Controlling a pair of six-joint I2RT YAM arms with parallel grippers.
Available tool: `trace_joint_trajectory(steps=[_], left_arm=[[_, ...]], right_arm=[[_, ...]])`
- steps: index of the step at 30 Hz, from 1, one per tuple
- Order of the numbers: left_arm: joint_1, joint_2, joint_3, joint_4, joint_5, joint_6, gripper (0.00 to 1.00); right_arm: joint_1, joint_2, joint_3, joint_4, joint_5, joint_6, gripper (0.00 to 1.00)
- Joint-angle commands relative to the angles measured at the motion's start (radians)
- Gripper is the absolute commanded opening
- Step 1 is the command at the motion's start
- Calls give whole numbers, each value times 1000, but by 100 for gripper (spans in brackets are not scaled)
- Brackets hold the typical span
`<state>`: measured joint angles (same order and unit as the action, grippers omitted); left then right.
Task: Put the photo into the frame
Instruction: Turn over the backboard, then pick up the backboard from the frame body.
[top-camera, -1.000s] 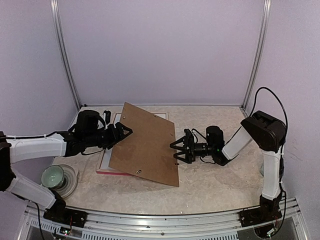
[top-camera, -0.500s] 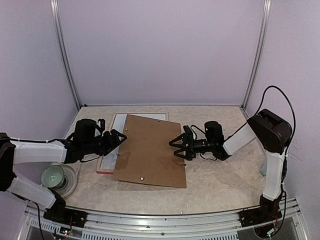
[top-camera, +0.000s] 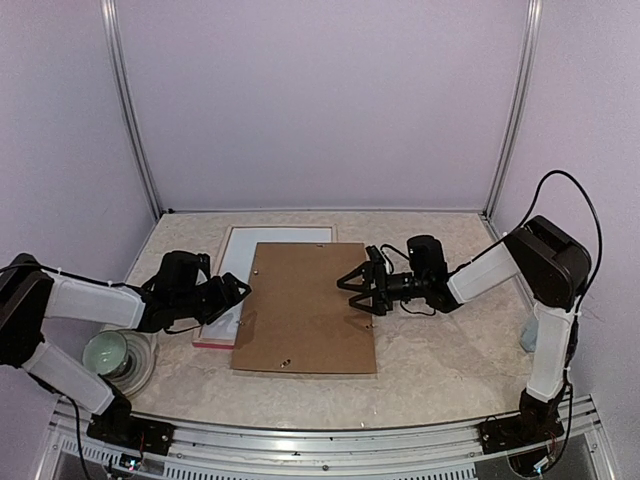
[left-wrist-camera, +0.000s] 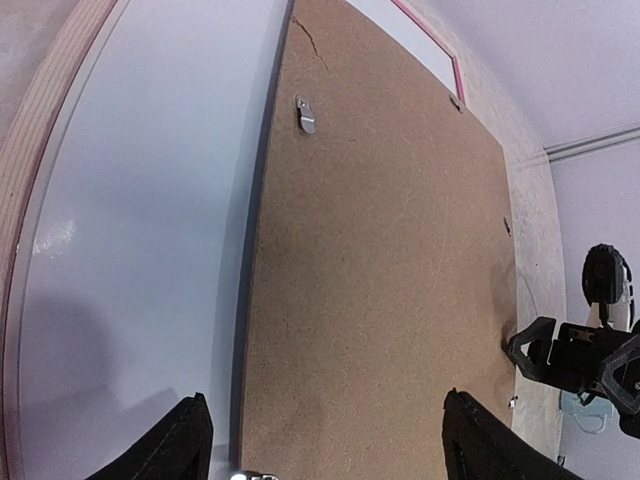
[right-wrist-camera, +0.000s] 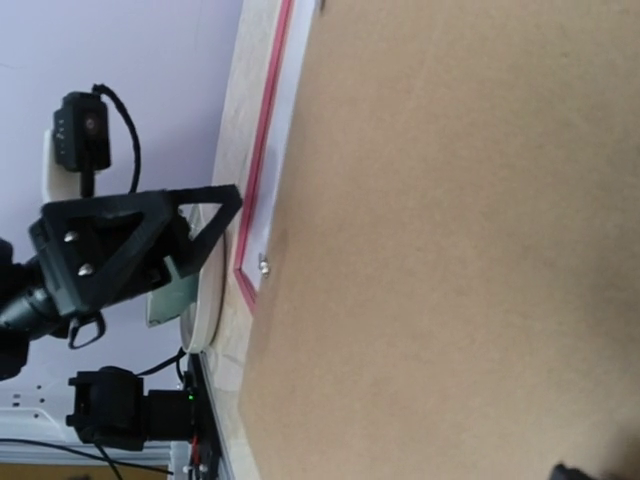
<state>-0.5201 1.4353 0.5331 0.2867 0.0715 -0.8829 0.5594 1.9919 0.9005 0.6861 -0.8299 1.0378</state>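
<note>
Top external view: I see the left gripper (top-camera: 238, 292) and the right gripper (top-camera: 352, 288), both with jaws apart, at opposite edges of the flat brown hardboard backing (top-camera: 305, 305). It overlaps the right part of the thin pink-red rectangular frame (top-camera: 212, 344), which lies on the pale speckled table (top-camera: 430, 350).

Brown board (right-wrist-camera: 450, 250) pretty much filled the shot, lying over the pink-red frame (right-wrist-camera: 266, 150), with only a strip of it showing along the left. The left gripper (right-wrist-camera: 205, 228) sat just past that, beside a white plate (right-wrist-camera: 205, 300).
</note>
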Motion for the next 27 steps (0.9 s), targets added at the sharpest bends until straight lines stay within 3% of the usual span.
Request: trace_joint_trajectory(steps=[1,8,16,27], left_arm=[[30,-7,12,19,-24,8,79],[46,-29,61,-78,-170,59,79],[69,2,123,-135,-338,97,79],[153,157,169,-113,-298,128,79]], right_arm=[[-25,-108,26,-76,7,-41,99],[-113,-198,17,-281,41,-153,99],[-135,-147,49,-421,91,-246,96],[-142,-33,89,-413,84,-266,90]])
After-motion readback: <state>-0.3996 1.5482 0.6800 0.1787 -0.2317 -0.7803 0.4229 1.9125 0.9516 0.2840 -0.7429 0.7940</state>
